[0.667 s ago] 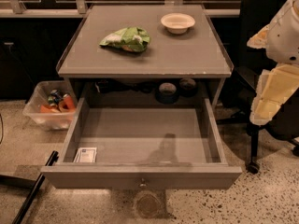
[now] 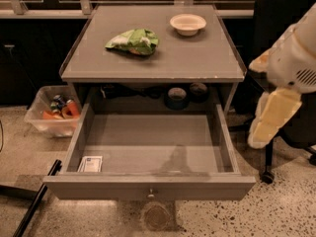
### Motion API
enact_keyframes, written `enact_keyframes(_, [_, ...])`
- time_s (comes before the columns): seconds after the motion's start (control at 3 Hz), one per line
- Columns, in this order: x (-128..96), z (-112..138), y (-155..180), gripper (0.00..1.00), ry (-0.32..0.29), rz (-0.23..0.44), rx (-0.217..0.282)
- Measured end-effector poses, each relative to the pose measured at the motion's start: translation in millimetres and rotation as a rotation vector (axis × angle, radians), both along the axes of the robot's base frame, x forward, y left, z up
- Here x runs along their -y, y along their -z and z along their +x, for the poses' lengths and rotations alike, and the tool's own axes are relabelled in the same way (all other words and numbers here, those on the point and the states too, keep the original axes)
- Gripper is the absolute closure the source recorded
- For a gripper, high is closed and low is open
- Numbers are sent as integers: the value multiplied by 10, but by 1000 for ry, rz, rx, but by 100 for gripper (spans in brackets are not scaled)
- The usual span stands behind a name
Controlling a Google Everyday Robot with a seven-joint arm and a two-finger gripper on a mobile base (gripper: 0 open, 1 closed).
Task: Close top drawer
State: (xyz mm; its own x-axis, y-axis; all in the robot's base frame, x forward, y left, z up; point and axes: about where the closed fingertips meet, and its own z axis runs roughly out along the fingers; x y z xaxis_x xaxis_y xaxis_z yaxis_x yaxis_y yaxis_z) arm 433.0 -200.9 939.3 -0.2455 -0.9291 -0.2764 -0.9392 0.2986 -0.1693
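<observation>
The top drawer is pulled far out from under the grey table top. Its flat grey front faces me, with a small round metal knob at centre. Inside the drawer, a small white packet lies in the front left corner. My arm hangs at the right edge of the view, white above and cream below. The gripper is its lower cream end, right of the drawer's right wall and apart from it. No lower drawers show.
A green snack bag and a white bowl sit on the table top. A clear bin of cans stands on the floor to the left. A black office chair is behind my arm. A black bar lies at lower left.
My arm has shifted slightly left and lower beside the drawer. The drawer stands open as before.
</observation>
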Motion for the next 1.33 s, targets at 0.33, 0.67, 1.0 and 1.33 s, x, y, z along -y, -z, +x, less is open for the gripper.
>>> enact_keyframes(0.33, [-305, -196, 476, 0, 3, 133, -79])
enact_keyframes(0.67, [-603, -448, 805, 1, -6, 254, -147])
enact_keyframes(1.0, [-828, -624, 969, 20, -23, 330, -184])
enact_keyframes(1.33, [-1056, -763, 1281, 43, -37, 360, -257])
